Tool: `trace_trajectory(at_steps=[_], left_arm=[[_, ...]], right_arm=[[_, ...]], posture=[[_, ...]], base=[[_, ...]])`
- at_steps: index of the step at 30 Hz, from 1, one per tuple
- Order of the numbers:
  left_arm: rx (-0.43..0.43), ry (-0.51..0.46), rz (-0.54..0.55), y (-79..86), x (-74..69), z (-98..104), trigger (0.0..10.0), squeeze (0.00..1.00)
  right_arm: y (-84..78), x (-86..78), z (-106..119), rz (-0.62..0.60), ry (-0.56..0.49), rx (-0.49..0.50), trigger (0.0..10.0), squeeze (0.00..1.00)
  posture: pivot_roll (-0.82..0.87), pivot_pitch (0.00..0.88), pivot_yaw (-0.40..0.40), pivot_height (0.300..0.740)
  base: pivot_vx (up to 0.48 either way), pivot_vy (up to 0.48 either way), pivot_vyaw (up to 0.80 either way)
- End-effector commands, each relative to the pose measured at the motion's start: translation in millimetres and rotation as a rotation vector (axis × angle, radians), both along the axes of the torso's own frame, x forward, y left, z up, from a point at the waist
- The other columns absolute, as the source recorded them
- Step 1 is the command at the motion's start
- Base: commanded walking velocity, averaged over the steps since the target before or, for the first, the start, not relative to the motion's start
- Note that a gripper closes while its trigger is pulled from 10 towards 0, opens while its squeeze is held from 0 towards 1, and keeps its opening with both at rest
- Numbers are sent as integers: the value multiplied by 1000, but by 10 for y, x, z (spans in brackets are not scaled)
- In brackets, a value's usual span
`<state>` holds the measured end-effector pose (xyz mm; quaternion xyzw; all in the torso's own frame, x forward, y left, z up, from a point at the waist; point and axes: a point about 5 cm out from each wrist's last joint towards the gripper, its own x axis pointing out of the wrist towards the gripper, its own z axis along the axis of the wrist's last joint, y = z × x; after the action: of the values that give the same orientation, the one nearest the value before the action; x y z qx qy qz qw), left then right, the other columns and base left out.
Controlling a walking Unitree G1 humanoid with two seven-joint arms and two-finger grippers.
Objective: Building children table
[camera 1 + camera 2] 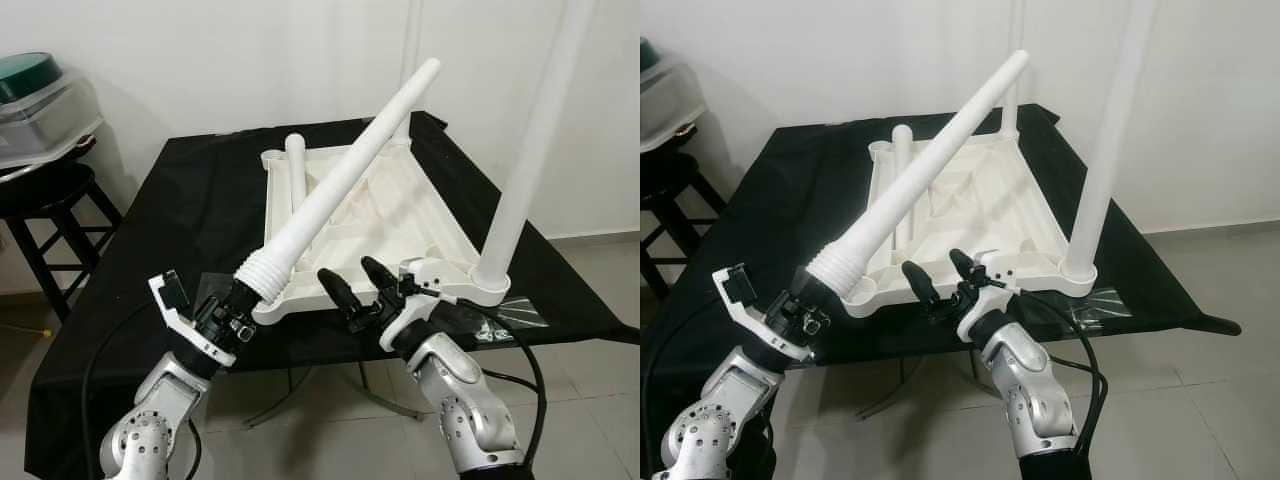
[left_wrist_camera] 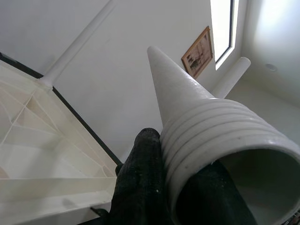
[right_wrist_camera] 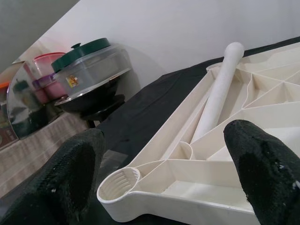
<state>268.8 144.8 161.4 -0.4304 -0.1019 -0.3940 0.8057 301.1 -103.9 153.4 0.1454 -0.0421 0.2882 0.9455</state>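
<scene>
On a black-draped table (image 1: 200, 215) against a white wall, a white plastic tabletop (image 1: 390, 225) lies underside up, its ribbed panel facing the ceiling. Two legs stand screwed upright into its right-hand corners: one at the near corner (image 1: 530, 150), one at the far corner (image 1: 408, 60). A third leg (image 1: 293, 185) lies loose inside the tabletop along its left edge.

The left gripper (image 1: 235, 310) pinches the wall of the threaded end of a fourth leg (image 1: 345, 180), one finger inside its hollow and one outside, holding it tilted above the near left corner so its tip points up and away over the panel. The left wrist view adds what the head views cannot: the leg's open hollow end (image 2: 262, 187), the thread rings pressed against a black finger (image 2: 140, 187), and a framed picture (image 2: 199, 51) high on the wall beside a window.

The right gripper (image 1: 355, 290) hovers at the tabletop's near edge with its fingers spread wide, holding nothing. Its wrist view looks between them at the empty threaded socket (image 3: 119, 183) in the near left corner.

Off the table's left edge stands a dark stool (image 1: 45, 215) carrying a clear container with a green lid (image 3: 91, 65); its contents cannot be made out.
</scene>
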Motion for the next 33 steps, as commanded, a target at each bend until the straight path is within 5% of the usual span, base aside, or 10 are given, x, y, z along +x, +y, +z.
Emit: trace_trajectory(at_steps=[1, 24, 33], left_arm=[[15, -26, -4, 27, -37, 32, 10000, 0], [17, -40, 3, 38, -29, 60, 10000, 0], [-21, -96, 49, 161, -12, 220, 10000, 0]], right_arm=[[22, -14, -18, 16, 10, -3, 10000, 0], [35, -17, 16, 32, -3, 8, 10000, 0], [-38, 3, 316, 104, -77, 148, 10000, 0]], posture=[[-100, 53, 76, 740], [-99, 57, 80, 740], [-100, 54, 80, 740]], base=[[0, 0, 0], [0, 0, 0], [0, 0, 0]])
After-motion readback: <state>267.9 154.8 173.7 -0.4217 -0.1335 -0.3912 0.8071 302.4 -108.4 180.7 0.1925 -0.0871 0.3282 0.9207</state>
